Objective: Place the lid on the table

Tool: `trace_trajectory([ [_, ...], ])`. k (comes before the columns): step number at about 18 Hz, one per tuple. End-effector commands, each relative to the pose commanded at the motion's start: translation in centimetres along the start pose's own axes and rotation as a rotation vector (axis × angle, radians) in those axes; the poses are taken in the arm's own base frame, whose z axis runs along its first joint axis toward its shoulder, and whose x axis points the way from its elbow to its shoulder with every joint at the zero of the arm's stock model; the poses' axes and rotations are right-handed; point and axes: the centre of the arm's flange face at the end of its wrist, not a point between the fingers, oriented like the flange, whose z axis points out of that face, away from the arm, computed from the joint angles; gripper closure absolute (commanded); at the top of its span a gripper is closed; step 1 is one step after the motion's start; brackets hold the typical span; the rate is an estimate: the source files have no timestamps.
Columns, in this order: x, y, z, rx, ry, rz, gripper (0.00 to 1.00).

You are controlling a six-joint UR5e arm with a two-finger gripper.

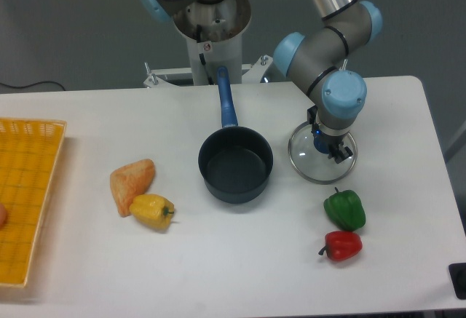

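Lid flat on table, at 3 o'clock from the saucepan and 12 o'clock from the green pepper; gripper over its knob, finger closure cannot be told.

Bare white tabletop runs along the near edge and between the saucepan and the far edge at left. The saucepan sits mid-tabletop, its blue handle pointing to the far edge, just left of the glass lid, where the gripper stands over the knob. A green pepper and a red pepper crowd the near side of the lid. A bread piece touching a yellow pepper and a yellow woven tray occupy the left side.
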Motion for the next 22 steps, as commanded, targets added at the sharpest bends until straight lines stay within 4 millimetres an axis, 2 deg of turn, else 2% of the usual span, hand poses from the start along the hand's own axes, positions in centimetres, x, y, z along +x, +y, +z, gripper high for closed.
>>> trace_trajectory([
  [20, -0.08, -0.12, 0.33, -0.001, 0.002, -0.001, 0.38],
  [22, -0.08, -0.12, 0.33, -0.001, 0.002, -0.001, 0.29],
])
